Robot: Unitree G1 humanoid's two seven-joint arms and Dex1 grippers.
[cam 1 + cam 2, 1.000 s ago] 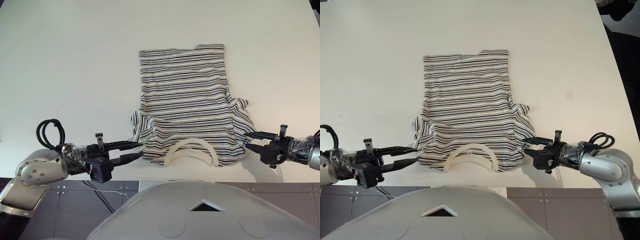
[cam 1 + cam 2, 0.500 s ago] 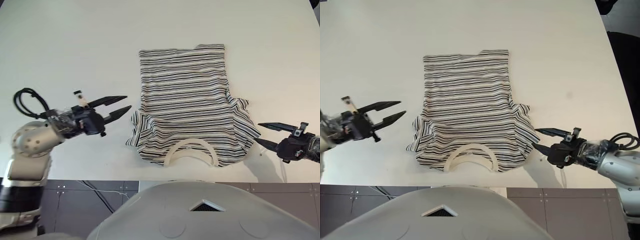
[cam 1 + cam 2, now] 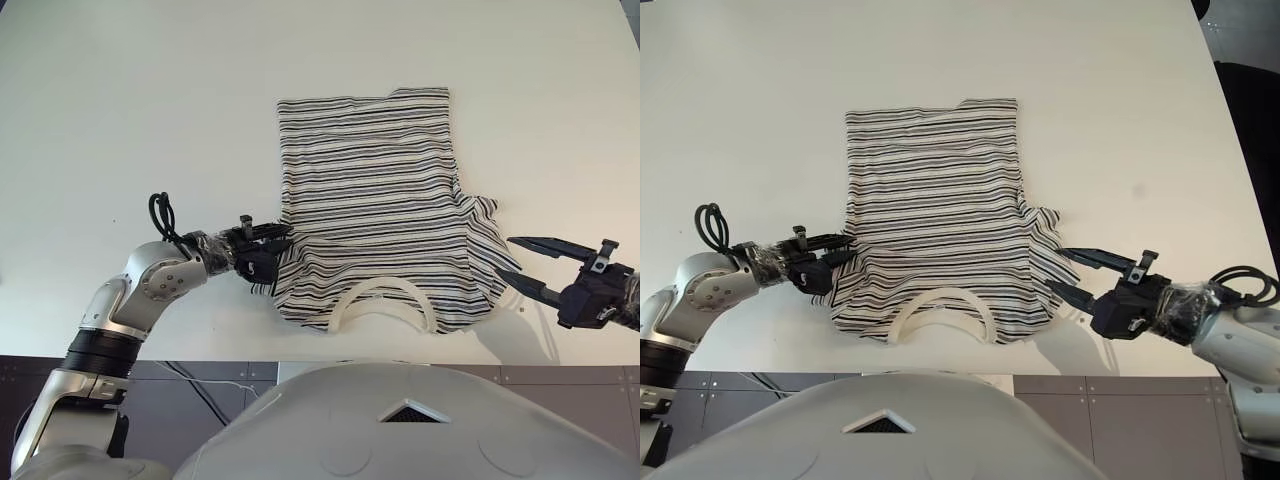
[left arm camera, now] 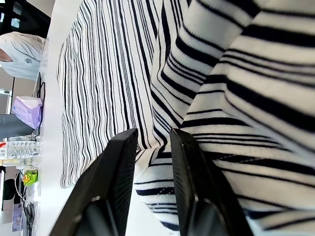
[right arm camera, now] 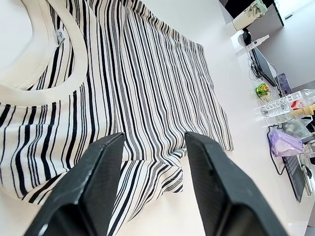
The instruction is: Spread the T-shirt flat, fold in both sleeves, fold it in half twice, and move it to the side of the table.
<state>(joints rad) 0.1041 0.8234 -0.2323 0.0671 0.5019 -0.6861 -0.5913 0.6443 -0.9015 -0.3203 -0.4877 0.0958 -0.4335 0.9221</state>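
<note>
Collar at 6 o'clock, the T-shirt (image 3: 370, 190) lies mid-table, your left gripper (image 3: 268, 250) jaws pinching its bunched sleeve at 8 o'clock, right gripper (image 3: 505, 256) jaws spread at 4 o'clock; tug one-sided and you'd likely drag the body askew across the smooth white table (image 3: 150, 100), bottles (image 5: 283, 105) cluttering beyond 12 o'clock.
</note>
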